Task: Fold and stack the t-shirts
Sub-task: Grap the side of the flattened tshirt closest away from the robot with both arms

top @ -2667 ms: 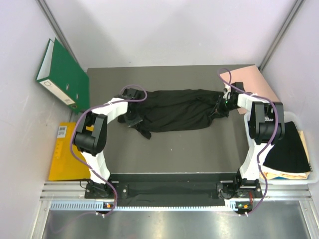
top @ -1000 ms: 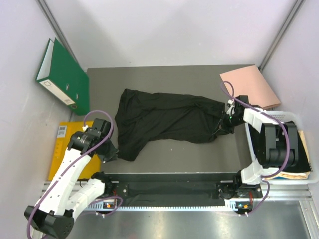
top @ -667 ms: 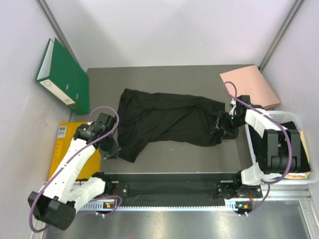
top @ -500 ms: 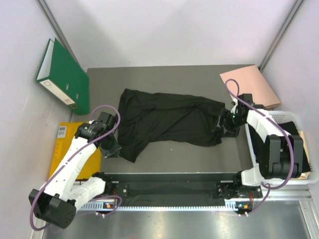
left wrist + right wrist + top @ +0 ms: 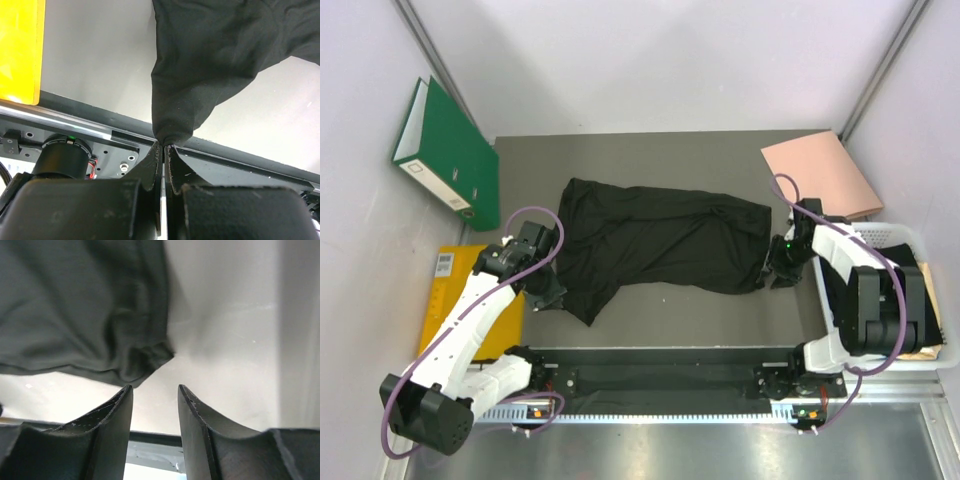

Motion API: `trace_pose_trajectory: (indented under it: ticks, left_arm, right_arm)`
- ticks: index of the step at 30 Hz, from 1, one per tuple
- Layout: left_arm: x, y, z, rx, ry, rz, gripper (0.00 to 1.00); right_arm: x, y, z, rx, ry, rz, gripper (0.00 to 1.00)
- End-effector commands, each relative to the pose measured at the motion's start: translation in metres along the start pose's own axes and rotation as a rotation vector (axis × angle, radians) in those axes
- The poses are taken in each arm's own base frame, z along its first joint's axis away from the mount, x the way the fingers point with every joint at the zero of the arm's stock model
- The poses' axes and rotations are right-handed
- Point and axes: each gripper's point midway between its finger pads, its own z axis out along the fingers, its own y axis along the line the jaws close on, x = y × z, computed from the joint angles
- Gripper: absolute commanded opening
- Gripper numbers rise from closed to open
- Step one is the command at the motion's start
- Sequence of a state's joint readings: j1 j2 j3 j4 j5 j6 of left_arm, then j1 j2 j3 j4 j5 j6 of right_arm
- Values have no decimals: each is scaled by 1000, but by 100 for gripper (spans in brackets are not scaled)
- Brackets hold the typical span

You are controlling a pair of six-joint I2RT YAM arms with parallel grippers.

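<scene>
A black t-shirt (image 5: 660,238) lies spread crosswise on the dark grey table, rumpled, with its lower left corner drawn toward the near edge. My left gripper (image 5: 548,293) is shut on that corner; in the left wrist view the t-shirt (image 5: 215,60) runs down to a pinched point in the left gripper (image 5: 165,145). My right gripper (image 5: 775,272) stands open just off the shirt's right end. From the right wrist, the right gripper (image 5: 154,386) has only bare table between its fingers, and the t-shirt's (image 5: 85,315) bunched end lies just beyond the left fingertip.
A green binder (image 5: 445,150) leans on the left wall, above a yellow folder (image 5: 455,300). A salmon-pink folder (image 5: 820,172) lies at the back right. A white basket (image 5: 895,231) holding dark cloth sits right of the right arm. The black rail (image 5: 660,380) runs along the near edge.
The right gripper opened, let go of the shirt's right end and drew back toward the near edge. The left gripper shifted slightly left, still holding its corner.
</scene>
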State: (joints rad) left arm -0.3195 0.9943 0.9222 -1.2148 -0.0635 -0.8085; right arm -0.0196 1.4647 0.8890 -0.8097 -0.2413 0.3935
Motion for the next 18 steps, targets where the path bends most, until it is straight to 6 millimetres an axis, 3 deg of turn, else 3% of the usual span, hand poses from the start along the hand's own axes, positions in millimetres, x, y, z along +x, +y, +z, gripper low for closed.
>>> trace_pose_trajectory:
  ticks: [1,11,15,18]
  left_arm:
    - [-4,-7,2,32,-13,1,0]
    - [-10,-14,3,47,-24,-3,0]
    - [-11,-15,3,47,-26,0,0]
    - [-11,-12,2,36,-31,-1,0]
  right_arm:
    - [5,-12,13,52,19,-6,42]
    - [-4,-4,47,60,14,-38,42]
    - [-3,-1,55,61,15,-56,8]
    - [-1,-1,47,65,-4,-70,0]
